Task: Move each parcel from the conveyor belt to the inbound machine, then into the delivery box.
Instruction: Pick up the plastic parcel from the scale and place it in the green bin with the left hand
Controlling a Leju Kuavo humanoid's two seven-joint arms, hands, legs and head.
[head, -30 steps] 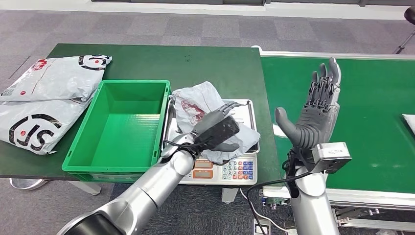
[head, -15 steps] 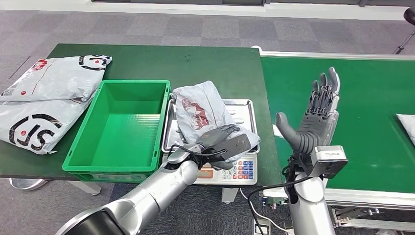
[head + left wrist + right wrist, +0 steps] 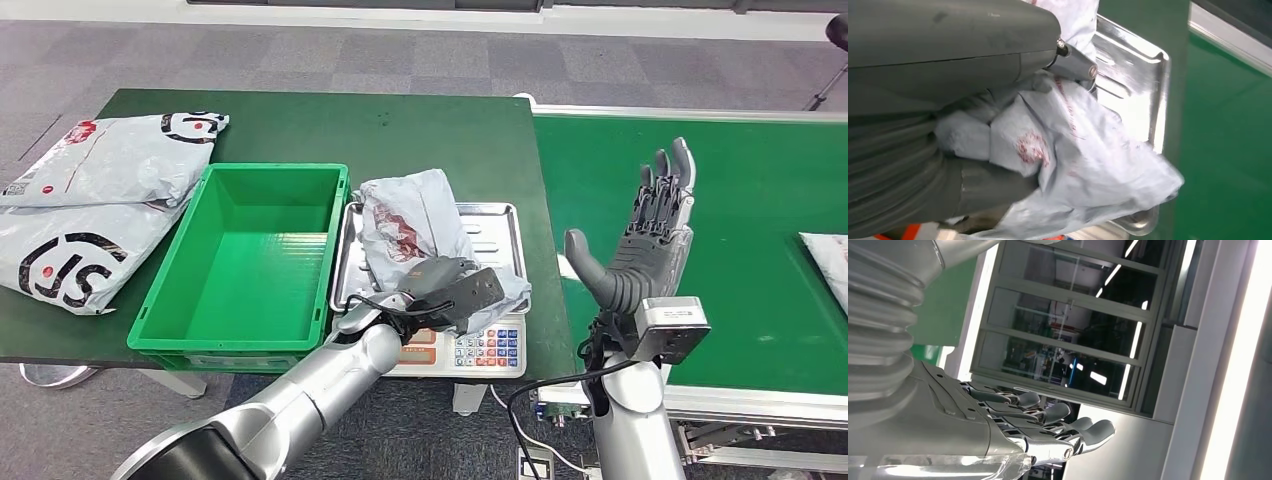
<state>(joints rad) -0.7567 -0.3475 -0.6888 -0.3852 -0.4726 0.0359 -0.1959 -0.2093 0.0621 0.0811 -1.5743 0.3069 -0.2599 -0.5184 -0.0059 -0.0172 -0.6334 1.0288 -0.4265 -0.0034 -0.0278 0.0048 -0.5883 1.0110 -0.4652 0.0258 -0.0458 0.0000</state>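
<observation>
Fingers [image 3: 993, 187] of the left hand [image 3: 452, 293] clamp the crumpled parcel [image 3: 415, 225] on the scale tray [image 3: 500, 225], right hand [image 3: 645, 245] spread empty; thin plastic may slip out when lifted.

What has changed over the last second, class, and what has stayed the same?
The left hand came down and its fingers closed on the grey parcel on the scale. Another parcel moved in along the conveyor belt. The right hand stayed raised and open; the green box unmoved.
</observation>
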